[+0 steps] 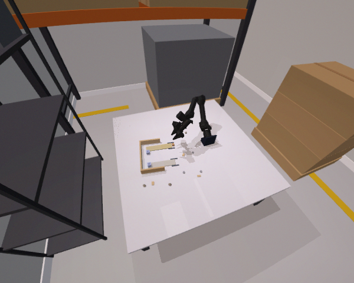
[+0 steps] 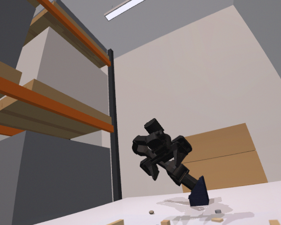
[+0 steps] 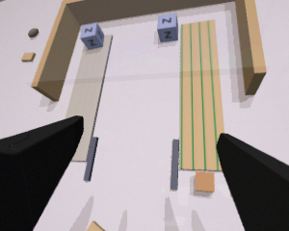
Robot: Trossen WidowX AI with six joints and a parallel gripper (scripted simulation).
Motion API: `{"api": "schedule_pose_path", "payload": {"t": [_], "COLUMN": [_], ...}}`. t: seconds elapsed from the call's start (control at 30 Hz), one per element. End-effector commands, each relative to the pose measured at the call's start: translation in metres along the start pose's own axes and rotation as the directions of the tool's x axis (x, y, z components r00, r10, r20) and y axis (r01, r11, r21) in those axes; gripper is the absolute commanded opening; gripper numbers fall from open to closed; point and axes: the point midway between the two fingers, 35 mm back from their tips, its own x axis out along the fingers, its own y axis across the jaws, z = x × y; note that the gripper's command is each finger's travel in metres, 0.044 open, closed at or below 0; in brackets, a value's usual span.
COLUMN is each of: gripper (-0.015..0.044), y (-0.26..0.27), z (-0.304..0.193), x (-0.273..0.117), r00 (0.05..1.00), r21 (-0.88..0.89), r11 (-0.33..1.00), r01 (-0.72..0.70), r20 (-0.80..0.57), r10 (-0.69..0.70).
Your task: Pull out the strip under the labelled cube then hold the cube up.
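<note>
A blue cube point(image 3: 91, 36) point(image 1: 148, 164) with dark Z- or N-like letters sits on the far end of the plain grey strip point(image 3: 89, 91) point(image 1: 163, 163). A second, similarly lettered cube point(image 3: 168, 27) point(image 1: 147, 151) stands just beside the far end of the green-striped wooden strip point(image 3: 197, 96) point(image 1: 159, 147), apparently off it. My gripper point(image 3: 151, 131) point(image 1: 173, 136) point(image 2: 166, 173) is open and empty, raised above the table, with the near parts of both strips ahead of it. Its left finger overlaps part of the grey strip in the wrist view.
A three-sided wooden frame point(image 3: 252, 43) point(image 1: 140, 155) surrounds the cubes and opens toward the arm. Dark bars point(image 3: 91, 159) point(image 3: 174, 165) lie beside the near strip ends. An orange block point(image 3: 204, 182) stands at the striped strip's near end. Pebbles and small wooden chips lie scattered around.
</note>
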Motion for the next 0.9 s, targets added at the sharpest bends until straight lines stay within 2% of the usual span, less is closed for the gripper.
{"api": "schedule_pose_path", "payload": {"t": [0.0,0.1,0.87], "gripper": [0.04,0.04,0.04], "y": [0.044,0.059,0.059], "z": [0.007,0.007,0.007], "x": [-0.025,-0.036,-0.036], "r00": [0.994,0.989,0.989], "r21": [-0.274,-0.358,-0.358], "r11": [0.96,0.929,0.929], "r01": [0.062,0.093,0.093], "r20": [0.099,0.14,0.14], "r10": [-0.036,-0.045,-0.045]}}
